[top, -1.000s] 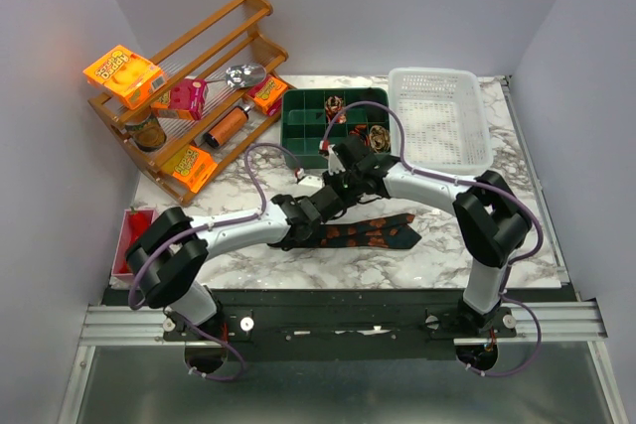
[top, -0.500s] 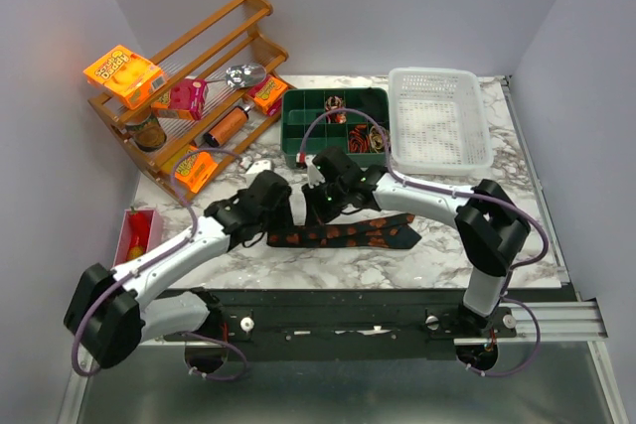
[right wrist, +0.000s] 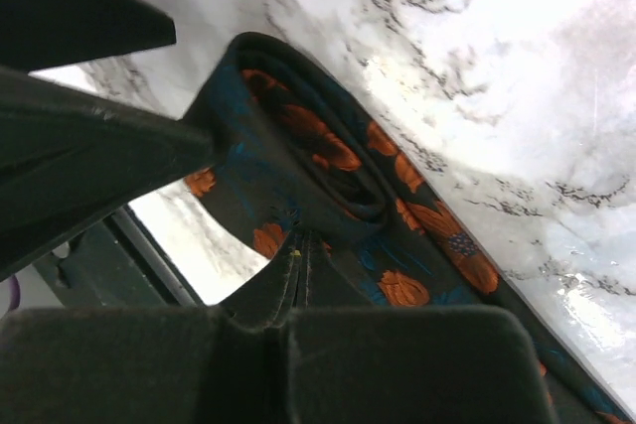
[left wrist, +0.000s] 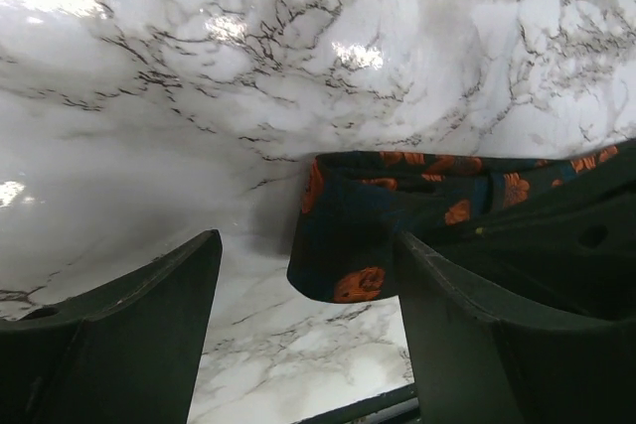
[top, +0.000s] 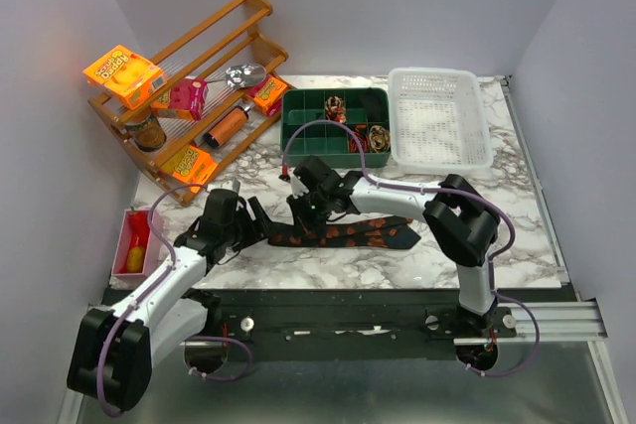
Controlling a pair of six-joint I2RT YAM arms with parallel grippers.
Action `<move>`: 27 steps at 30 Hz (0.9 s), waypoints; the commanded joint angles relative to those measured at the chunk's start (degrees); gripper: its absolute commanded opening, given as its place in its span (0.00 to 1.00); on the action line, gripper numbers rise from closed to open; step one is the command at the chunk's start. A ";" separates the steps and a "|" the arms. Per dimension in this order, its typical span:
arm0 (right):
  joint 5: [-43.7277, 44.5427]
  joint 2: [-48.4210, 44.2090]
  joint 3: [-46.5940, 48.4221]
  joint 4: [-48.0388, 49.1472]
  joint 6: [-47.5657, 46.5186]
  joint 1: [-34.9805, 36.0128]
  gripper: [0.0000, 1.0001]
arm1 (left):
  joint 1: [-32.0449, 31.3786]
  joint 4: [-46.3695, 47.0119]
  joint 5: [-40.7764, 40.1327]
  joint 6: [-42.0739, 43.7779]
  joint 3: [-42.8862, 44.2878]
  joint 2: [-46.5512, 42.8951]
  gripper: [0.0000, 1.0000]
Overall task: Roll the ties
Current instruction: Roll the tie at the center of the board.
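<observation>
A dark tie (top: 350, 235) with orange blotches lies along the marble table's front. Its left end is folded into a loose partial roll (right wrist: 328, 161), which also shows in the left wrist view (left wrist: 373, 230). My right gripper (top: 301, 217) is shut on the tie's layers just beside that roll (right wrist: 290, 290). My left gripper (top: 258, 226) is open just left of the rolled end, its jaws wide apart (left wrist: 308, 345) and not touching the fabric. The left finger (right wrist: 89, 161) shows beside the roll in the right wrist view. Small rolled ties (top: 335, 104) sit in a green organiser (top: 298, 131).
A white plastic basket (top: 477, 161) stands at the back right beside the organiser. A wooden rack (top: 253, 2) with orange snack packets, a can and bottles stands at the back left. A red bin (top: 127, 220) sits at the left edge near my left arm.
My left arm has moved left. My right gripper has moved left and nearer along the tie, staying on its left end.
</observation>
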 commanded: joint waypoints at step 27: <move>-6.17 2.98 0.37 0.26 -4.81 -3.97 0.02 | 1.80 35.15 13.34 -1.37 -11.71 5.79 0.41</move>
